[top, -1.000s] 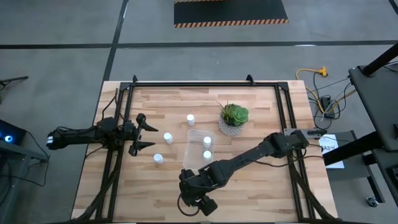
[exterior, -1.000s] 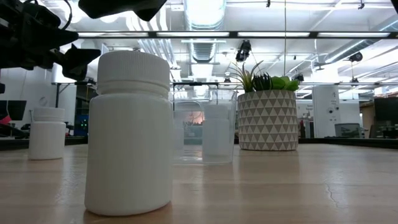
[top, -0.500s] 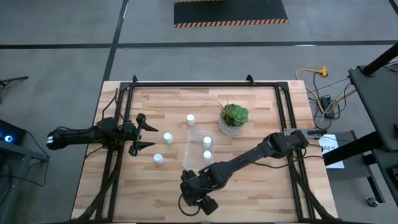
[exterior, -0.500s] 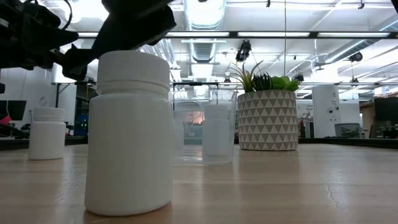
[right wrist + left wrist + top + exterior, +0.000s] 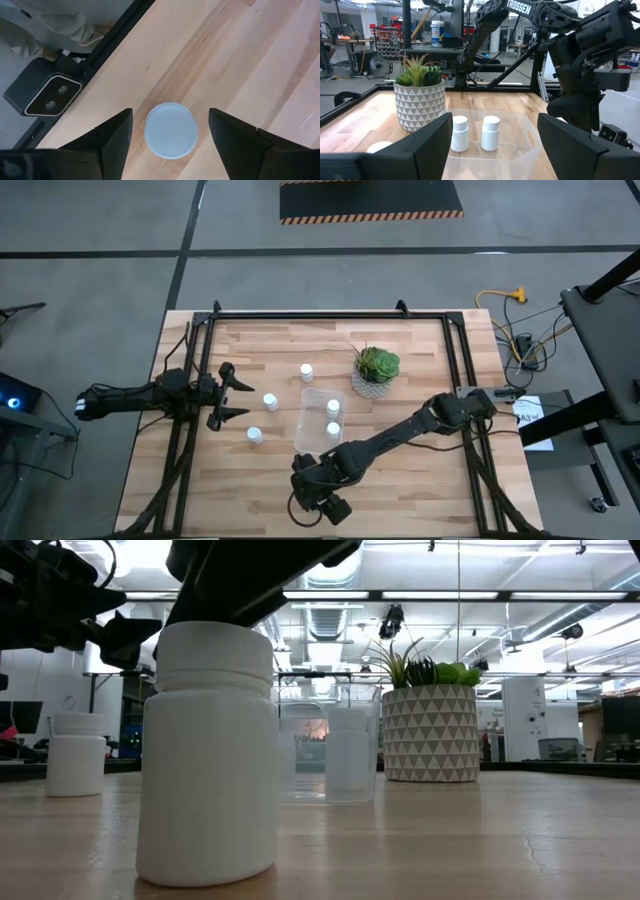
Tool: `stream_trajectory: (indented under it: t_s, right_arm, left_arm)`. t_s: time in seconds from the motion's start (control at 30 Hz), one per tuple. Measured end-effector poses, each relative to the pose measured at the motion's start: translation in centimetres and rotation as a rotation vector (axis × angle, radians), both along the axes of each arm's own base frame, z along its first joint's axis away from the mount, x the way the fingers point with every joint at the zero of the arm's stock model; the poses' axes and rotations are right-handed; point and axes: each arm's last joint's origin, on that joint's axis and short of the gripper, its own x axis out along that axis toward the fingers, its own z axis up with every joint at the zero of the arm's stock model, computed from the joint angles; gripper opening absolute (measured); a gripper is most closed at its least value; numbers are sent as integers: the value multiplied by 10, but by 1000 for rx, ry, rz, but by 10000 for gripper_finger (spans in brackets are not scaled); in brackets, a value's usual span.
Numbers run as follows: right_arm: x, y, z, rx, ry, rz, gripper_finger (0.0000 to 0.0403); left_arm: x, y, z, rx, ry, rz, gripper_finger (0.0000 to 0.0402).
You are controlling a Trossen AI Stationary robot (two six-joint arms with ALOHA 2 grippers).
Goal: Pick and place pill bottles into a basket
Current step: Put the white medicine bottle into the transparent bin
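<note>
At the near edge of the bench (image 5: 400, 480), the right hand (image 5: 170, 131) hangs straight above a bottle (image 5: 171, 130), fingers (image 5: 112, 142) spread wide to either side of the cap and not touching it. In the low view this same bottle stands upright, largest in frame, with the dark hand directly over its cap. In the high view the hand hides the bottle; the right arm stretches to it from the right side of the bench. A small camera box (image 5: 45, 94) sits just off the bench edge beside the bottle.

Farther in, left of centre, a second bottle (image 5: 255, 434) stands alone on the wood. Just beyond it, the left hand (image 5: 236, 395) waits at the left side, fingers wide apart and empty, pointing toward the middle.

A third bottle (image 5: 270, 401) stands a little past that hand's fingertips.

At centre, the clear basket (image 5: 311, 428) rests on the bench with two bottles (image 5: 490, 133) upright inside, side by side at its right side.

Farther still, a sixth bottle (image 5: 306, 370) stands by itself, just beyond the basket's far left corner.

The potted succulent (image 5: 376, 370) sits just beyond the basket's far right corner.
</note>
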Motion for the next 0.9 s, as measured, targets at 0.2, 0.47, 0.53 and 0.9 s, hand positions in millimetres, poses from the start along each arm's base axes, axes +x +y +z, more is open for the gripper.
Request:
stream_trajectory:
  t_s: [0.2, 0.47, 0.53, 0.9]
  right_arm:
    - [1, 1, -11, -8, 24, -1, 248]
    - [2, 1, -19, 2, 57, -42, 209]
    - [2, 1, -19, 3, 58, -45, 189]
    - [1, 1, -15, 19, 79, -67, 147]
  left_arm:
    - [0, 0, 0, 0, 0, 0, 274]
    - [0, 0, 0, 0, 0, 0, 274]
    - [0, 0, 0, 0, 0, 0, 274]
    - [0, 0, 0, 0, 0, 0, 274]
